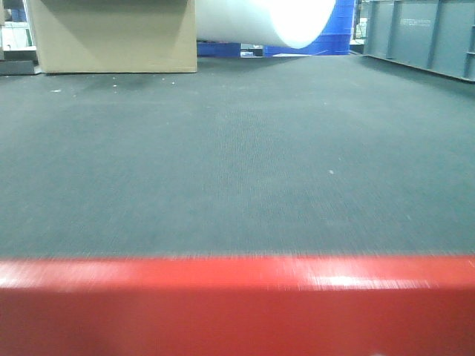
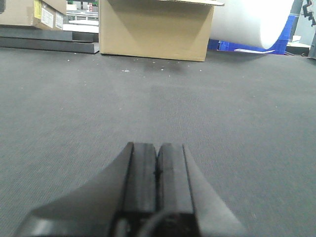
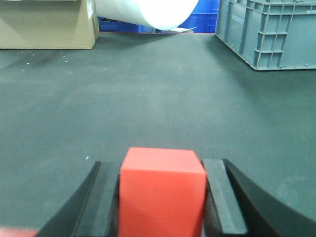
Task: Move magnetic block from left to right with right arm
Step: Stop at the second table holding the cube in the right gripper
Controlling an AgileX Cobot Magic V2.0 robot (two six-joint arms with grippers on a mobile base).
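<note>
The magnetic block (image 3: 162, 197), a plain bright-red cube, fills the gap between the two black fingers of my right gripper (image 3: 162, 165). Both pads press against its sides, so the gripper is shut on it, well above the dark mat (image 3: 158, 98). In the left wrist view my left gripper (image 2: 158, 145) is shut with its pads pressed together and nothing between them, also well above the mat. Neither gripper shows in the front view.
A cardboard box (image 2: 153, 29) stands at the far left. A big white roll (image 1: 267, 18) lies behind the middle, with blue crates (image 3: 205, 12) behind it. A grey crate (image 3: 269, 32) stands at the far right. A red band (image 1: 237, 308) spans the front view's bottom.
</note>
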